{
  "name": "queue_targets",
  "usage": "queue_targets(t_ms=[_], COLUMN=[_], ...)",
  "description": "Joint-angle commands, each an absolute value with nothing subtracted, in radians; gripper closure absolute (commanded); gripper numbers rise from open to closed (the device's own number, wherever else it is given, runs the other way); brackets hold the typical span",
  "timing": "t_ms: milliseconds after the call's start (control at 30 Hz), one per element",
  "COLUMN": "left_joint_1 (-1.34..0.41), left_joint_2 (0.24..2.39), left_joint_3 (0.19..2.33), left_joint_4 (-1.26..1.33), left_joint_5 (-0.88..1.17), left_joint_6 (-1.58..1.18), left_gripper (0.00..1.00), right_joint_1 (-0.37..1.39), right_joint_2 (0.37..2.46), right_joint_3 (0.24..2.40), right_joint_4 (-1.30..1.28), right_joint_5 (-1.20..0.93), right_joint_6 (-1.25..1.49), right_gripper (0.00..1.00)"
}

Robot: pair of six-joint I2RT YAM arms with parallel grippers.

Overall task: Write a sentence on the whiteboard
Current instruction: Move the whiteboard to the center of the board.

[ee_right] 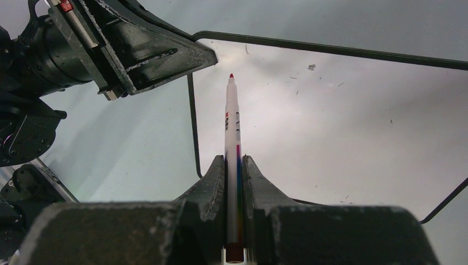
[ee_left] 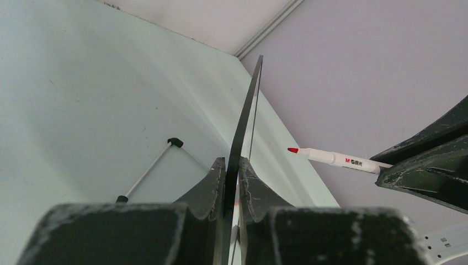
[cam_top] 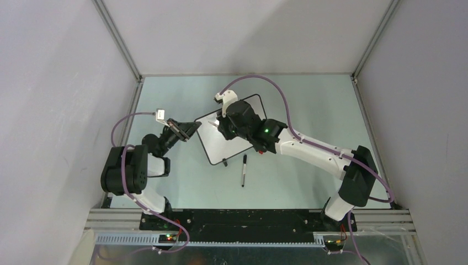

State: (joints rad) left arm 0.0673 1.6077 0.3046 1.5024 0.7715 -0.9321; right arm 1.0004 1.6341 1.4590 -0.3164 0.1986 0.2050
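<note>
White board with a thin black frame, mid-worktop, skewed to the worktop's edges. Left pincer clamped on the board's left edge, frame pinched between both fingers; from that wrist the board shows edge-on. Whether the board rests on the worktop cannot be told.

Right pincer over the board's face, pressed tight on a white marker, gripped at its rear end. Its red tip points toward the board's left edge, near the left pincer. In the left wrist view the tip stands just off the face, with a gap between them. Face glossy, with a few dark specks.

Black pen lies on the worktop just off the board's near edge, not touching it. Thin rod with black end caps at the board's back side, beside the left pincer; whether it joins the board cannot be told
</note>
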Motion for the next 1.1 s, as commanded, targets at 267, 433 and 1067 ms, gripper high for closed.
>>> queue_targets(t_ms=[267, 433, 1067], left_joint_1=[0.058, 0.058, 0.008], left_joint_2=[1.616, 1.620, 1.734], left_joint_3=[0.319, 0.333, 0.458], left_joint_4=[1.531, 1.529, 1.531], left_joint_5=[0.798, 0.818, 0.948], left_joint_6=[-0.894, -0.882, -0.953], left_gripper=[1.00, 1.00, 1.00], right_joint_1=[1.009, 1.012, 1.008], right_joint_2=[1.594, 1.603, 1.500], right_joint_3=[1.449, 1.450, 1.373], right_joint_4=[-0.271, -0.267, -0.299], right_joint_5=[0.195, 0.194, 0.262], right_joint_6=[0.206, 0.203, 0.199], right_gripper=[1.00, 1.00, 1.00])
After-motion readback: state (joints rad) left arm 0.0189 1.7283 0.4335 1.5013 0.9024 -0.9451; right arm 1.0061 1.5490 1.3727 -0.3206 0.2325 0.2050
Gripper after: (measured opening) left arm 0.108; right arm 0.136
